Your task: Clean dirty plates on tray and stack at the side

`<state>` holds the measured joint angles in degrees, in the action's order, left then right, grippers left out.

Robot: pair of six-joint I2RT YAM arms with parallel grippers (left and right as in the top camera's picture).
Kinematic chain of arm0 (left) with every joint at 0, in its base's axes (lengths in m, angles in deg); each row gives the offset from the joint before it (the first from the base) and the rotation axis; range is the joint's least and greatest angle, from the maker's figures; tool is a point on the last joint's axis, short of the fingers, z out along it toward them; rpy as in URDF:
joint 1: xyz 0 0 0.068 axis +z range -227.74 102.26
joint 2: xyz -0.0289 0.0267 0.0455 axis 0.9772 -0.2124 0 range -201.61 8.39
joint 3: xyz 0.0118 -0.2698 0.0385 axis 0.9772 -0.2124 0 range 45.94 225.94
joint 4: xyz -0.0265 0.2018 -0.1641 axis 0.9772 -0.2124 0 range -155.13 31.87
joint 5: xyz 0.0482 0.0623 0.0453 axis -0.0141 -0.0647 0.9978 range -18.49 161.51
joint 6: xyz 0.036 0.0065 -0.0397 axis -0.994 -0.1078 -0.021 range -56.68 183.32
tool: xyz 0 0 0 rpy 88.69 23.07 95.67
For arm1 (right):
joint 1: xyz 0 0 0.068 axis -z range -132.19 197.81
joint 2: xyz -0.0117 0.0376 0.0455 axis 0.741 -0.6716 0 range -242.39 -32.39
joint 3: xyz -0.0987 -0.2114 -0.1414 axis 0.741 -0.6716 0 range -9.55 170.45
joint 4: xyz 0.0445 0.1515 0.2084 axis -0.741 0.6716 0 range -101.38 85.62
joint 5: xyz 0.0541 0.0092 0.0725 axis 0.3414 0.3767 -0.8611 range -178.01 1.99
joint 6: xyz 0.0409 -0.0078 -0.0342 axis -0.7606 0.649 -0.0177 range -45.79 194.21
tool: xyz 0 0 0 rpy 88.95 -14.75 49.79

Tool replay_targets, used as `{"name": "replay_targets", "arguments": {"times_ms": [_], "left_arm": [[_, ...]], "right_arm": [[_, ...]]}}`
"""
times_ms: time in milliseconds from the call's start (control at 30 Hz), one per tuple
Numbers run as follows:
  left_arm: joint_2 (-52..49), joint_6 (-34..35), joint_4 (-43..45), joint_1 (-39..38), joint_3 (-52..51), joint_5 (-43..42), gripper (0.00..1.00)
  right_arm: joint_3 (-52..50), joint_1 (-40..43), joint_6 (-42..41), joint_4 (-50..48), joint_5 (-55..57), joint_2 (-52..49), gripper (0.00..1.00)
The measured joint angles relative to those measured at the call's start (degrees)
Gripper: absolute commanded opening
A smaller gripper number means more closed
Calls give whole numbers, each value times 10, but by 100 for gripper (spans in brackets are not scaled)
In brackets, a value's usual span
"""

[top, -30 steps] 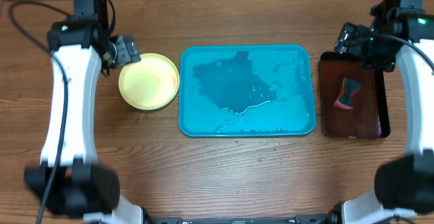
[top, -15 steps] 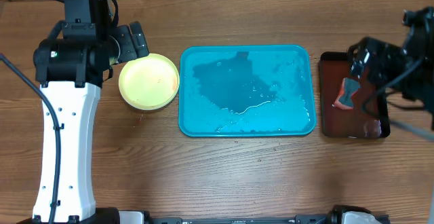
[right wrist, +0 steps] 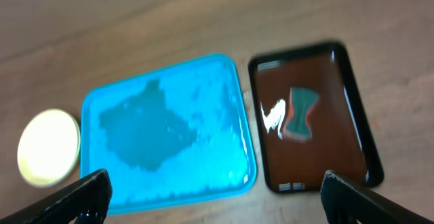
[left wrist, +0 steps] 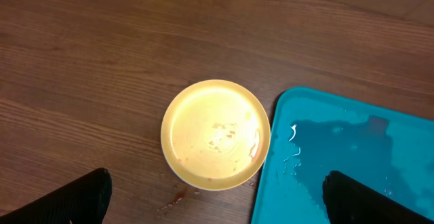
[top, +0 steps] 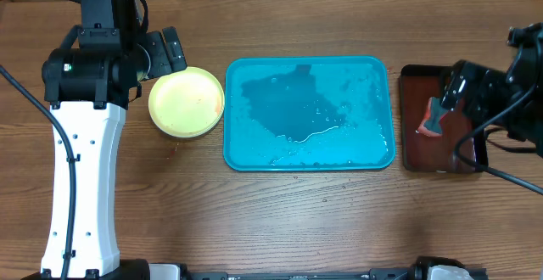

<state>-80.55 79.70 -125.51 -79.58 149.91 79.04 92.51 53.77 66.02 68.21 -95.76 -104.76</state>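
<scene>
Plates [top: 186, 102] (top one pale yellow, flecked red) are stacked just beside the wet tray [top: 310, 114]. Jaws of left gripper [left wrist: 215, 183] and right gripper [right wrist: 213, 180] are spread wide, empty.

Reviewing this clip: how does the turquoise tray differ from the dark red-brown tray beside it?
The turquoise tray is wider; the dark red-brown tray is narrower. The turquoise tray is bright blue all over; the dark red-brown tray is glossy brown with black edges. The turquoise tray holds only water puddles; the dark red-brown tray holds a small hourglass-shaped pad. Both are rectangular with rounded corners and lie flat on the table.
</scene>
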Motion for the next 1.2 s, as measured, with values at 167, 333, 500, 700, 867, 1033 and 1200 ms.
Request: {"name": "replay_targets", "arguments": {"times_ms": [167, 333, 500, 700, 867, 1033, 1200], "left_arm": [[0, 0, 0, 0, 0, 0, 99], [0, 0, 0, 0, 0, 0, 100], [0, 0, 0, 0, 0, 0, 100], [0, 0, 0, 0, 0, 0, 100], [0, 0, 0, 0, 0, 0, 100], [0, 0, 0, 0, 0, 0, 100], [0, 0, 0, 0, 0, 0, 100]], "right_arm": [[-70, -9, 5, -156, 2, 26, 100], [-236, -47, 8, -345, 6, 113, 100], [-457, -78, 8, -544, 25, 260, 100], [-707, -86, 7, -704, 39, 444, 100], [-881, -92, 7, -777, 43, 595, 100], [-982, -98, 7, -798, 44, 700, 100], [-1010, -98, 7, -800, 43, 715, 100]]}}
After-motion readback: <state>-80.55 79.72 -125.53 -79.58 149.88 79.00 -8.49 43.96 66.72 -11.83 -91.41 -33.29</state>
